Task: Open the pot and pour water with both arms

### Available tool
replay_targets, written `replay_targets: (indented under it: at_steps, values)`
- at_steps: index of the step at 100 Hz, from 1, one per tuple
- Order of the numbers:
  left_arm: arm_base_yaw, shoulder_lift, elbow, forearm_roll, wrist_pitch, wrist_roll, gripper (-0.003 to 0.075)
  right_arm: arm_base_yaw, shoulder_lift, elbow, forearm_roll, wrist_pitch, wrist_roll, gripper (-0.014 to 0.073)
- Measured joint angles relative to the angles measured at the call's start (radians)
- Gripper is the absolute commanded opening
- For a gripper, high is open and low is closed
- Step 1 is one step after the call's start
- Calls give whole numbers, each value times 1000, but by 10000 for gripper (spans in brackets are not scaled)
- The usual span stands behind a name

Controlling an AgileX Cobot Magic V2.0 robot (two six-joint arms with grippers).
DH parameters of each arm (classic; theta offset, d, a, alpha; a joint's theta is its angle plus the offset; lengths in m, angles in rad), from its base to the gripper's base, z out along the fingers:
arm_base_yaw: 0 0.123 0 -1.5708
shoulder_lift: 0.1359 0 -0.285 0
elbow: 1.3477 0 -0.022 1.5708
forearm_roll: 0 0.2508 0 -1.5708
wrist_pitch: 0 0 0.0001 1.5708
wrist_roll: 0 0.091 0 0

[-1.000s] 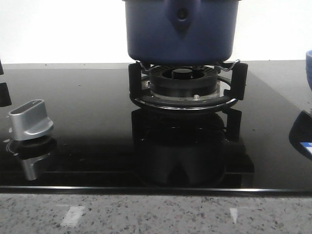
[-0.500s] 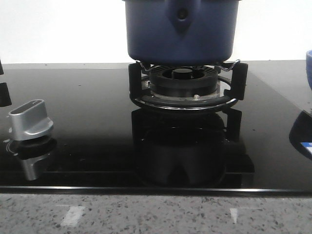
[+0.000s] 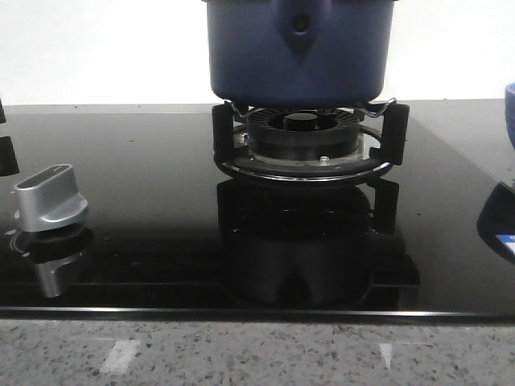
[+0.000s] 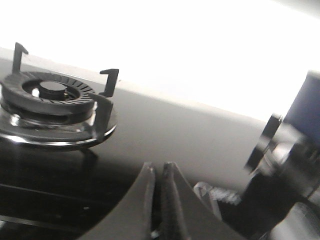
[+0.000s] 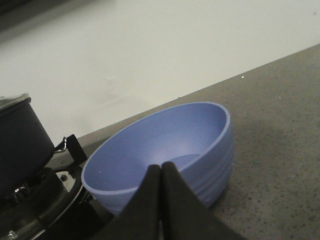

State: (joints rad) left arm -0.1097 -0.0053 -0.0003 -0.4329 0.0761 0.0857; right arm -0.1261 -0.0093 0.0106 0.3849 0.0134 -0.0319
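The dark navy-blue round pot [image 3: 299,50] is cut off by the front view's top edge, so its rim and any lid cannot be seen. The light blue ribbed bowl [image 3: 510,112] shows only as a sliver at that view's right edge. In the left wrist view, the dark shapes [image 4: 287,165] beside the pot are too blurred to identify.
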Motion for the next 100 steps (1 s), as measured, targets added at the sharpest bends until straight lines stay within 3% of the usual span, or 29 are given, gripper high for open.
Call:
replay_targets:
  at_steps: [23,36,52,72,79,91,100]
  values:
    - [0,0,0,-193,-18,-2,-20,0,0,0,105,-6,0,-69]
    - [0,0,0,-268,-46,-2,-20,0,0,0,265,-8,0,-69]
    - [0,0,-16,-187,-19,-4,-19,0,0,-34,318,108,0,-69]
    - [0,23,-175,-2,123,31,-8,0,0,-153,208,304,-5,-69]
    - [0,58,-237,17,171,85,64,0,0,-201,159,347,-15,-69]
    - [0,124,-321,29,226,184,293,0,5,-286,71,374,-21,-69]
    - [0,173,-356,31,229,228,397,0,24,-335,0,386,-35,-67]
